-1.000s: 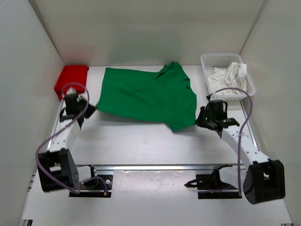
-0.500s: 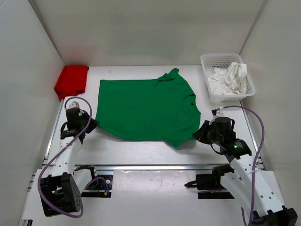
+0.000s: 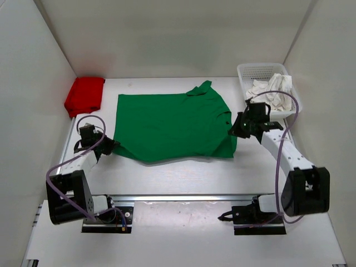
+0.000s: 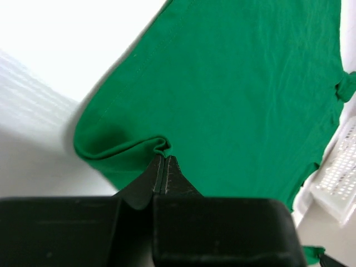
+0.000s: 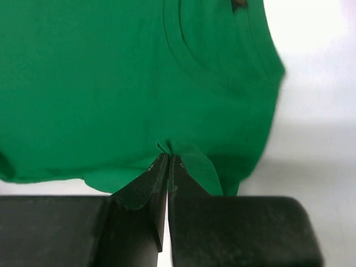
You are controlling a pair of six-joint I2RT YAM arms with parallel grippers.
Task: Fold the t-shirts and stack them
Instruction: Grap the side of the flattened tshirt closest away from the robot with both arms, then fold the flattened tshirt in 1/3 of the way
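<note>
Both of your grippers pinch the green t-shirt (image 3: 172,125), one at each side of it.

At the far left corner of the table (image 3: 183,175) you see the red t-shirt (image 3: 84,95) in a compact bundle against the side wall. Nearer to you, your left gripper (image 3: 111,146) has its jaws pressed together on a small pucker of the green t-shirt's hem at its near-left corner; the left wrist view shows the cloth caught right at the fingertips. The green t-shirt lies spread across the middle of the table with its near edge lifted, collar toward the far right. Your right gripper (image 3: 234,132) has its jaws closed tight on a little fold at the shirt's right edge. Past it, in the far right corner, the white mesh basket (image 3: 251,69) holds the crumpled white t-shirt (image 3: 273,89).
</note>
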